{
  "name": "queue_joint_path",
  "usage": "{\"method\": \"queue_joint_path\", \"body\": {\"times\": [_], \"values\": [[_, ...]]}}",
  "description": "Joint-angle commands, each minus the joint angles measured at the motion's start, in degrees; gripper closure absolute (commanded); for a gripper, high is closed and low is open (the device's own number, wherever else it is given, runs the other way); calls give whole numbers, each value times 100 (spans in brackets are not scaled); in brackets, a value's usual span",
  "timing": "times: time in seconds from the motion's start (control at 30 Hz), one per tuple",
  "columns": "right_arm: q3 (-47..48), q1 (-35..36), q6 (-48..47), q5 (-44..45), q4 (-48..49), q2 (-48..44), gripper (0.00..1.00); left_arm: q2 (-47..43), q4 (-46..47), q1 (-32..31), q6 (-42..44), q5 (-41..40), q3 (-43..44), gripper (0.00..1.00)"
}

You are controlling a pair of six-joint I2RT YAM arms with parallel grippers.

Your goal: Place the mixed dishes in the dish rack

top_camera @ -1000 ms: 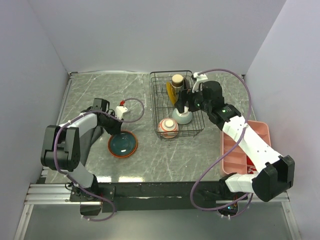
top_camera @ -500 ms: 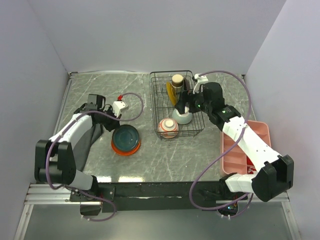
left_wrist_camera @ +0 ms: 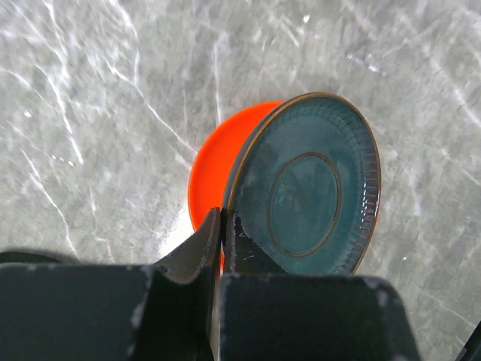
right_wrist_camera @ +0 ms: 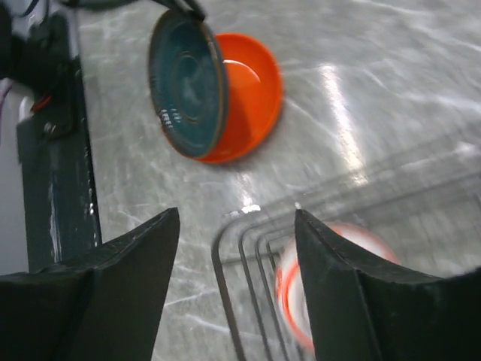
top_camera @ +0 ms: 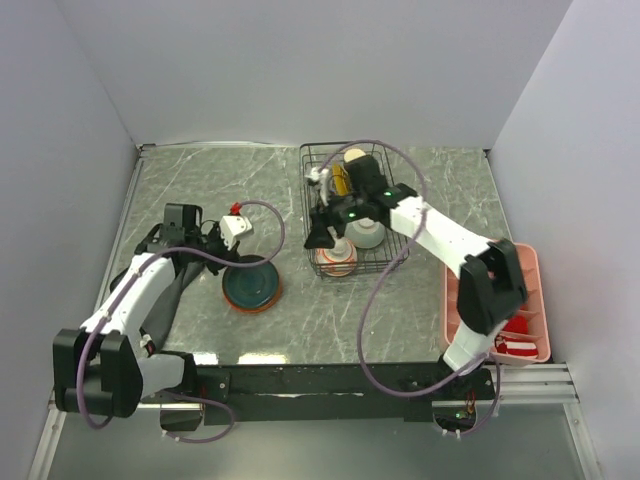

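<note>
Right arm swings across the rack as the left tips a plate on edge

Overhead: the right tool (top_camera: 322, 238) has swung from the 3 o'clock side of the dish rack (top_camera: 305, 190) to its 9 o'clock edge, above the reddish bowl (top_camera: 337, 260). The left tool (top_camera: 236, 264) has raised the teal plate (top_camera: 250, 285) at the 8 o'clock part of the bench (top_camera: 190, 180). Left wrist: the tool is pinched shut on the plate's rim, tilting it off an orange-red dish (left_wrist_camera: 214, 162). Right wrist: jaws apart and empty, facing the plate. A handover toward the rack looks likely; the plate is not yet inside it.
</note>
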Motion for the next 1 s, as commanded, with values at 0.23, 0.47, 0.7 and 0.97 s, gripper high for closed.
{"method": "queue_joint_path", "body": {"times": [0.23, 0.47, 0.7, 0.97], "values": [[1867, 746, -2097, -1519, -1439, 1646, 30, -1332, 262, -20, -844, 771, 305, 99], [2210, 948, -1702, -1625, -1176, 1989, 31, -1553, 174, -20, -1152, 780, 507, 99], [2167, 984, -805, -1423, -447, 2051, 64, -1456, 253, -20, -1205, 806, 613, 99], [1877, 887, 64, -1019, 142, 1577, 100, -1377, 648, -20, -1617, 912, 578, 99]]}}
